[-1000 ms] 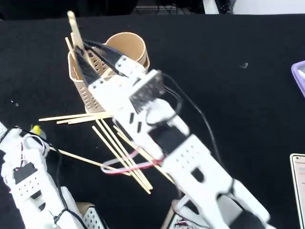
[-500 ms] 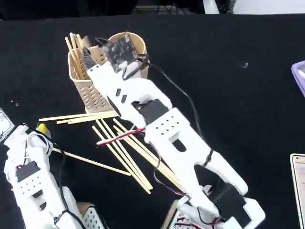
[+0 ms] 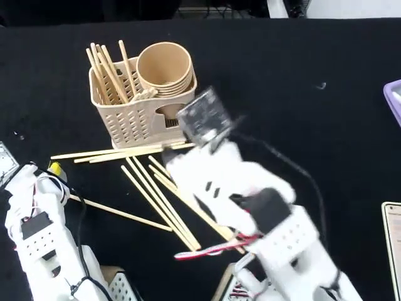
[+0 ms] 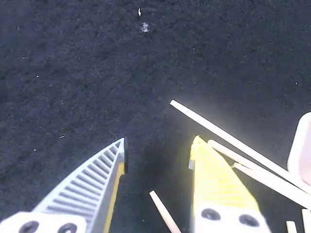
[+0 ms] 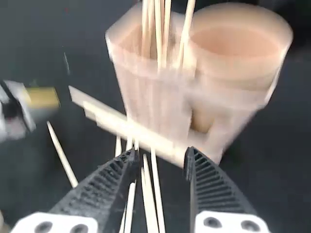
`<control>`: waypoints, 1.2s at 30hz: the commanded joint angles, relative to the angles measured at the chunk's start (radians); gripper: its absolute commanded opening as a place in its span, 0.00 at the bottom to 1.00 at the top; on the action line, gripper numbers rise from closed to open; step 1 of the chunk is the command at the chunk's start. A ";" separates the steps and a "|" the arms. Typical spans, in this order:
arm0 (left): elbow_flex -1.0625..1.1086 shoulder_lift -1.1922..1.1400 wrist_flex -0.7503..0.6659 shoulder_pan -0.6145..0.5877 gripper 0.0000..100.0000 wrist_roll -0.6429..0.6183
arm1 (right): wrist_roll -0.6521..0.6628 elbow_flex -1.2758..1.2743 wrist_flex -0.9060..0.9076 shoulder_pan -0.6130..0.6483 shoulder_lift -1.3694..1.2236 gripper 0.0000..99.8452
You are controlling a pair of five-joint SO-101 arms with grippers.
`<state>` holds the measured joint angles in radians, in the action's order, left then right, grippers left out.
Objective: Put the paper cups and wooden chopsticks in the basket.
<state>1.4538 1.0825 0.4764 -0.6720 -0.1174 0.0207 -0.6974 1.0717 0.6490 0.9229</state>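
The black desk (image 3: 326, 138) carries everything. The right arm (image 3: 250, 200) stretches from the near edge toward the basket (image 3: 135, 119), which stands upright at the far left. A stack of paper cups (image 3: 164, 66) sits in the basket's right side, and several wooden chopsticks (image 3: 103, 69) lean upright in its left. Loose chopsticks (image 3: 160, 200) lie scattered on the desk just in front of the basket. The right tool (image 5: 161, 153) hangs spread and empty over them, facing the basket. The left tool (image 4: 159, 141), low over the desk, is also spread and empty, with chopstick ends (image 4: 228, 138) beside it.
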 commanded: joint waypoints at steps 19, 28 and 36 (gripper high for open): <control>-0.007 0.011 -0.011 0.008 0.22 0.006 | 0.281 -0.383 -0.368 -0.025 -0.452 0.22; -0.007 0.011 -0.011 0.001 0.22 0.006 | 0.322 -0.269 -0.362 -0.029 -0.690 0.22; -0.007 0.011 -0.011 0.001 0.22 0.005 | 0.364 -0.254 -0.367 -0.023 -0.722 0.04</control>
<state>1.4538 1.0825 0.4764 -0.6720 -0.1158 0.3721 -0.9812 0.7112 0.6276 0.2064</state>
